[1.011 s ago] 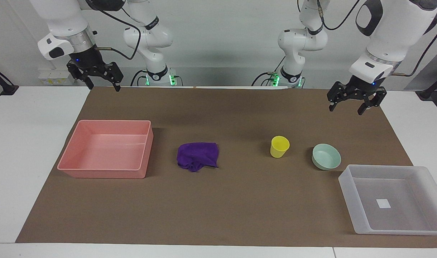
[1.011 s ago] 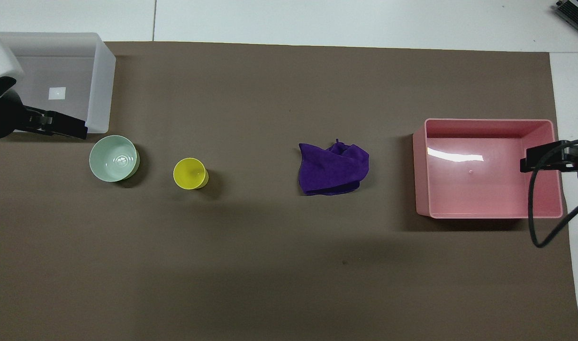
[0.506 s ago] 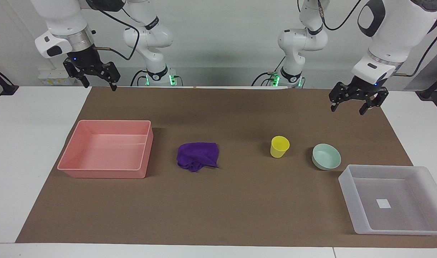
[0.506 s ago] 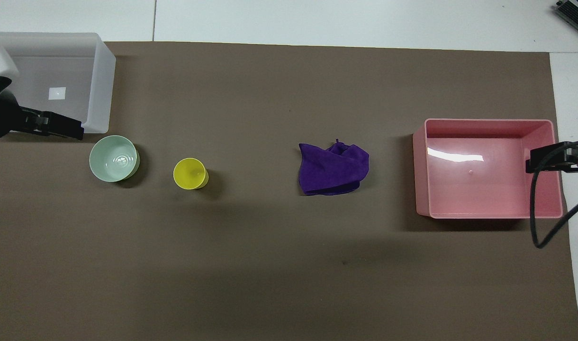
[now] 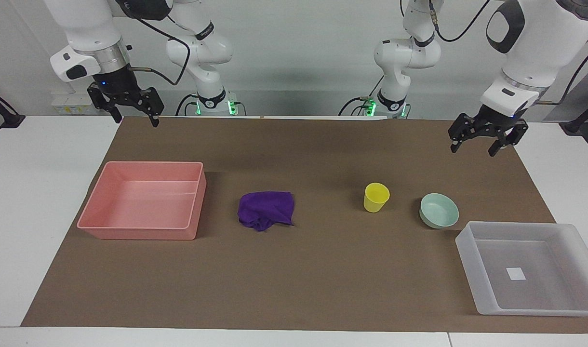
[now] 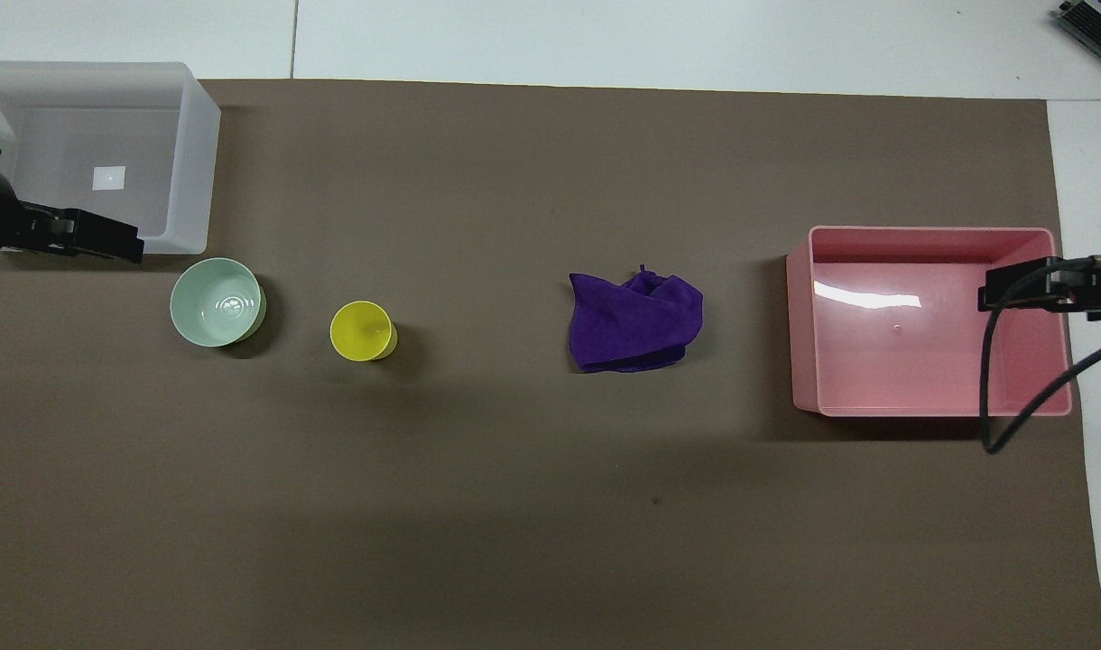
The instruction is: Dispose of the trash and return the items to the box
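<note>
Changes over the last second: left gripper (image 5: 481,146) has drifted outward toward its own end of the desk; right gripper (image 5: 136,116) has lowered slightly and shifted toward the mat's edge; all tabletop items unmoved.

Left gripper: raised over the brown mat (image 5: 294,270) at the left arm's end, jaws apart, holding nothing.
Right gripper: raised over the pink bin, at the right arm's end, jaws apart, holding nothing.

Row across the mat's middle, from the right arm's end to the left arm's:
Pink bin (image 5: 144,200): rectangular, open top, inside bare.
Purple cloth (image 5: 266,210): bunched and wrinkled, lying flat on the mat beside the pink bin, apart from it.
Yellow cup (image 5: 376,197): upright, mouth up, well apart from the cloth.
Mint-green bowl (image 5: 438,210): upright, just beside the cup, not touching it.

Farthest from the robots:
Translucent tray (image 5: 487,284): shallow, whitish, at the left arm's end of the desk, its near corner close to the bowl; one white square sticker (image 5: 516,273) on its floor, nothing else inside
</note>
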Tool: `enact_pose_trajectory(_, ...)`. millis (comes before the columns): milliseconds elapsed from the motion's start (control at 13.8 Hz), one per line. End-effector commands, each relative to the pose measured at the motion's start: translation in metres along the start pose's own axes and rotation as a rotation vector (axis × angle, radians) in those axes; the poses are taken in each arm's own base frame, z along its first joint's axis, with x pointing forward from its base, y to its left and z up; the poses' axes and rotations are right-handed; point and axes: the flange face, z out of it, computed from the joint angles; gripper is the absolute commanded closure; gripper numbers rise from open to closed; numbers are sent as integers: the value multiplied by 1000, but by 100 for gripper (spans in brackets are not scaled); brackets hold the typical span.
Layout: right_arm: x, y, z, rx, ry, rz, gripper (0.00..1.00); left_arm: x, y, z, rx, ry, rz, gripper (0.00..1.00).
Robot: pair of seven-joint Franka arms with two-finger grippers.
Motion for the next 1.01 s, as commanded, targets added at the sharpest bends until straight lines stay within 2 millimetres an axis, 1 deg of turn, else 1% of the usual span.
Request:
enact_pose_trajectory(0,-5,-19,27,41,33,-32,0,-4,-19,28,16,9,-31,0)
enact_pose_trajectory(144,0,-36,50,41,38,-49,0,-5,-26,51,19,18,-41,0)
enact_pose_trajectory(217,1,-55,66,47,57,-65,0,-3,-35,62,20,22,-55,0)
enact_pose_trajectory(289,0,-73,85,55,76,-82,0,-2,-39,75,21,29,-62,0)
enact_pose_trajectory(361,-1,-86,106,60,95,-94,0,-4,-42,93,22,35,-70,0)
enact_pose_trajectory(433,-4,-103,126,66,102,-121,0,-6,-53,107,24,46,-95,0)
enact_pose_trajectory(506,-6,-114,144,74,103,-129,0,-6,-59,117,21,54,-109,0)
enact_pose_trajectory(578,-5,-125,163,88,102,-130,0,-2,-60,132,19,42,-111,0)
enact_pose_trajectory(650,-2,-143,187,103,100,-145,0,-1,-67,143,18,37,-127,0)
enact_pose_trajectory(722,2,-151,207,108,108,-150,0,-9,-74,157,20,35,-158,0)
enact_pose_trajectory(794,0,-169,222,116,104,-172,0,-16,-74,167,21,40,-179,0)
enact_pose_trajectory(867,-3,-184,235,131,98,-186,0,-25,-71,173,19,33,-195,0)
enact_pose_trajectory(939,-3,-189,244,141,107,-189,0,-30,-70,180,18,22,-211,0)
